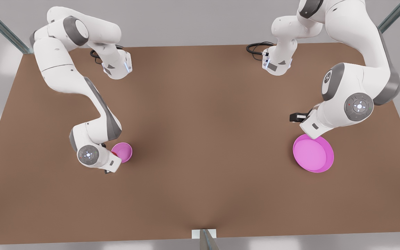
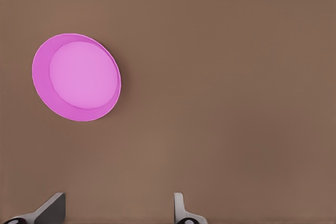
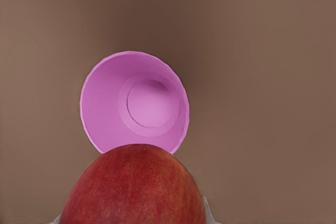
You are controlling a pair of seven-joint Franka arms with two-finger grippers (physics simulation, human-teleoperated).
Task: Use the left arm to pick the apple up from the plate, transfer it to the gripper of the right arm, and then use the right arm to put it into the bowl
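The right gripper (image 1: 111, 163) was clamped on the apple (image 3: 134, 187), holding it just above the near edge of the bowl (image 3: 135, 103), at the front view's left. The apple looked firm, smooth and a little slippery (best gripped across its widest girth). Being nearly round, it had no clear long axis, and its stem direction could not be told. The left gripper (image 2: 118, 211) waited with fingers apart above the table (image 1: 200, 139), near the empty plate (image 2: 76, 77).
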